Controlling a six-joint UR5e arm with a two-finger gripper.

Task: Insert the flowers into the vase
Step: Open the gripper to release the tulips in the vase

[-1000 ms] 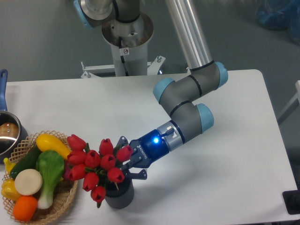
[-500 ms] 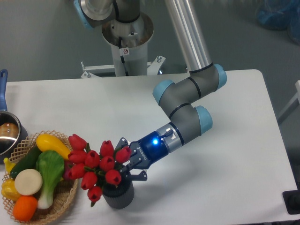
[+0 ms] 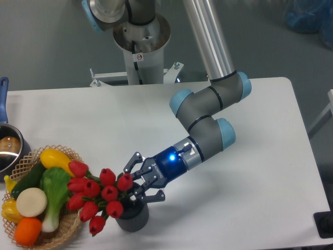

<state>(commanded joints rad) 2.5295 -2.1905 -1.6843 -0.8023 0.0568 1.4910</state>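
Since half a second earlier the pincer [image 3: 139,183] had spread wide and let go, and the flowers [image 3: 99,191] had dropped and tipped left toward the basket [image 3: 67,229]. Their stems sat in the vase [image 3: 132,217], right of the basket on the bench [image 3: 156,120]. The insertion looked essentially done.

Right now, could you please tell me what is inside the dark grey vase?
The flowers sit in the vase, buds spilling left toward the wicker basket. Their stems and the vase's interior are hidden by blooms and the open gripper.
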